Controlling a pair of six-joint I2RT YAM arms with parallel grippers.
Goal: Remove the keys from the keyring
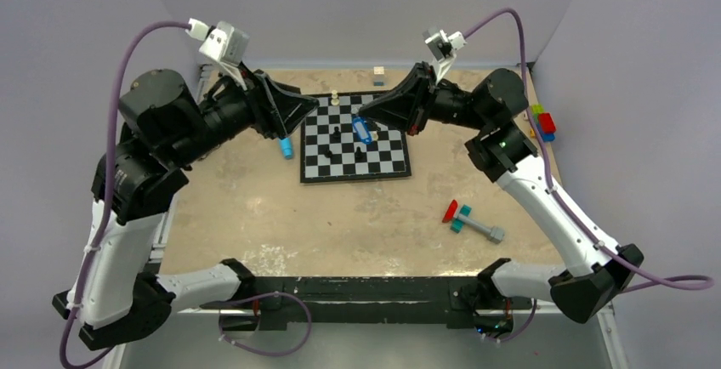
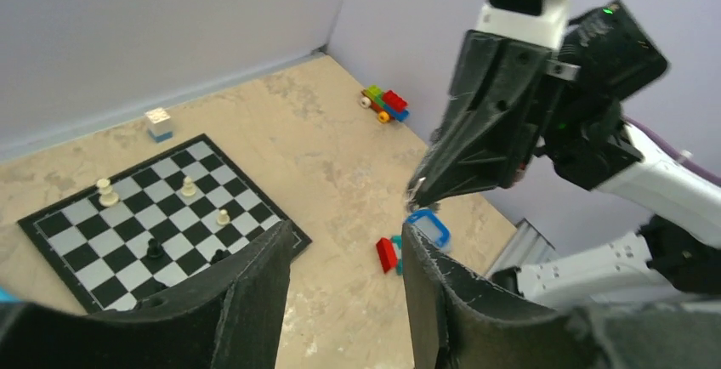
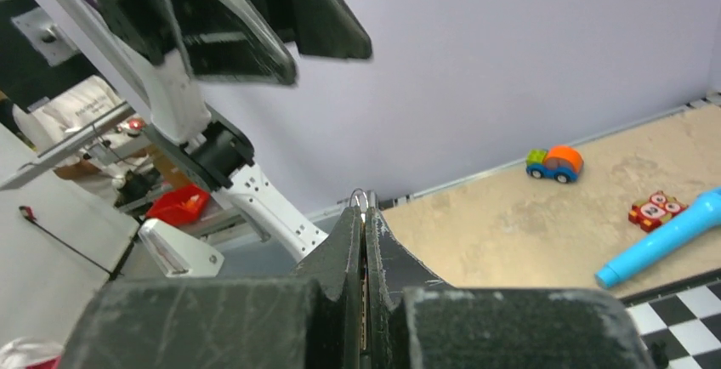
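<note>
Keyring (image 3: 361, 195) is pinched at the tip of the right gripper (image 3: 364, 218), jaws pressed together on the wire (only a small silvery loop shows above the fingers). The blue key (image 1: 362, 129) tag hangs just under that tip, over the far half of the chessboard (image 1: 387, 165). The left gripper (image 2: 347, 235) faces it from the left, fingers apart and gripping nothing, near the tag but not touching. A light-blue cylinder (image 1: 286, 147) lies just left of the board.
</note>
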